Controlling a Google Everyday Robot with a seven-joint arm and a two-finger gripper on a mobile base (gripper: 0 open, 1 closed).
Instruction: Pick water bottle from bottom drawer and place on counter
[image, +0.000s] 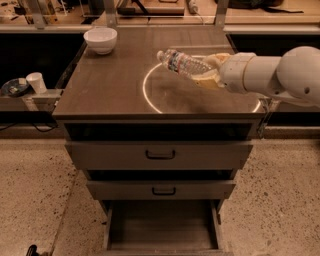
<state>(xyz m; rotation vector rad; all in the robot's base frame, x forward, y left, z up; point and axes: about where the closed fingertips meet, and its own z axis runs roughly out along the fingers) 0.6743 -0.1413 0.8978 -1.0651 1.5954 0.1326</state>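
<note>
Paper cup (35, 82): small and white, upright on a low ledge at the far left, just beside a dark round dish (13, 87).
White bowl (100, 39): stands upright on the back left corner of the tabletop, well apart from everything else on it.
Tabletop (107, 92): dark grey-brown wood grain, the flat top of the drawer cabinet; its left half is bare wood apart from the bowl.
White ring mark (145, 92): a thin bright circle on the right half of the tabletop; its right side is hidden behind the arm.
Upper drawers: two wide fronts with black bar handles, the top one (160, 154) above the middle one (163, 190), both shut.
Bottom drawer (162, 225): pulled out toward the camera at the foot of the cabinet, a plain box showing a flat dark floor.
Water bottle (186, 64): clear plastic, nearly on its side, white cap pointing left and label band showing; it is over the upper part of the ring, with a soft shadow on the wood below. It is clear of the surface.
Tool (210, 71): over the right part of the tabletop, its tan fingers (215, 59) opening around the bottle's base end, one above and one below.
Arm (272, 75): thick and white, reaching in from the right edge.
</note>
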